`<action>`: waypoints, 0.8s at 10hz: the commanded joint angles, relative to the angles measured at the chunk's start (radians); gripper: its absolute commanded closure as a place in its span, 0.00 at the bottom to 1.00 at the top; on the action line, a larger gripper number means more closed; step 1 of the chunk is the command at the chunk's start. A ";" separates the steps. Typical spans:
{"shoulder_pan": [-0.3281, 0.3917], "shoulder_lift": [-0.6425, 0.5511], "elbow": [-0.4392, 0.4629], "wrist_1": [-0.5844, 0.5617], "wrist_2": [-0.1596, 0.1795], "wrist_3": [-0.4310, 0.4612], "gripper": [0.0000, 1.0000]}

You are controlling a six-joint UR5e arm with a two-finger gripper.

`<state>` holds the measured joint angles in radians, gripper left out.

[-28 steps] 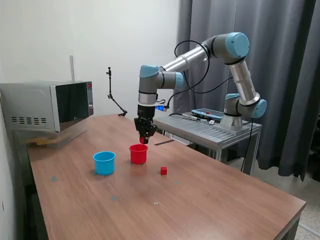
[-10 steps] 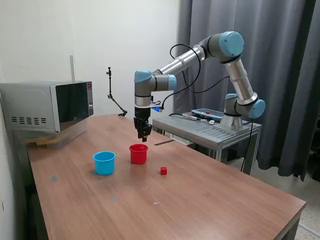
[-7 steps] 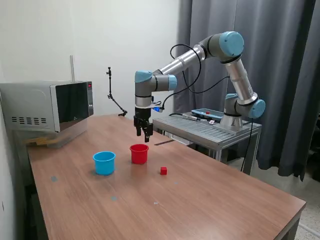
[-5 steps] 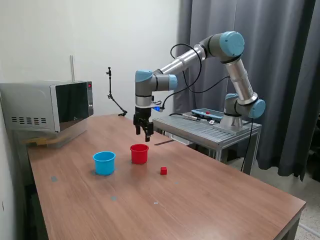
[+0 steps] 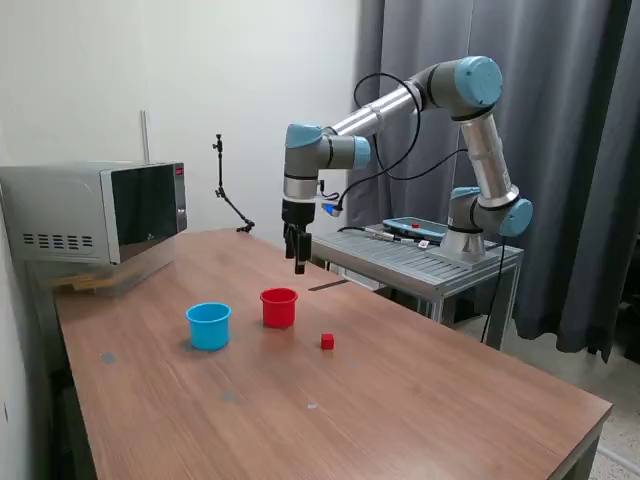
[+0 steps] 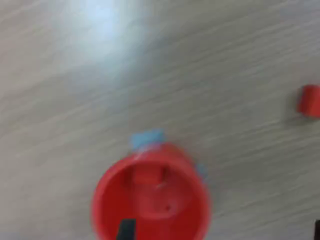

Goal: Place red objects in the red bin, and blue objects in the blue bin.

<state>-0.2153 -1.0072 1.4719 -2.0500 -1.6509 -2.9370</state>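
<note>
The red cup now has one red cube lying inside it, and a second red cube waits on the table just beside it, toward the exterior view's right. My claw was low over the cup with red in it; now it is raised, shifted right, and carries nothing, and it is open. I count two cups, one red, one light blue cup; no dark blue cubes are visible
</note>
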 commanded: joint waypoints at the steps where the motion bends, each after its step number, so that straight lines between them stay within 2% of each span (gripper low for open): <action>1: 0.075 -0.016 0.034 0.001 0.046 0.229 0.00; 2: 0.080 -0.017 0.039 -0.001 0.130 0.264 0.00; 3: 0.094 -0.014 0.053 -0.001 0.191 0.291 0.00; 5: 0.123 -0.007 0.076 -0.001 0.195 0.328 0.00; 8: 0.123 -0.005 0.113 -0.005 0.200 0.323 0.00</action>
<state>-0.0940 -1.0133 1.5631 -2.0534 -1.4553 -2.6137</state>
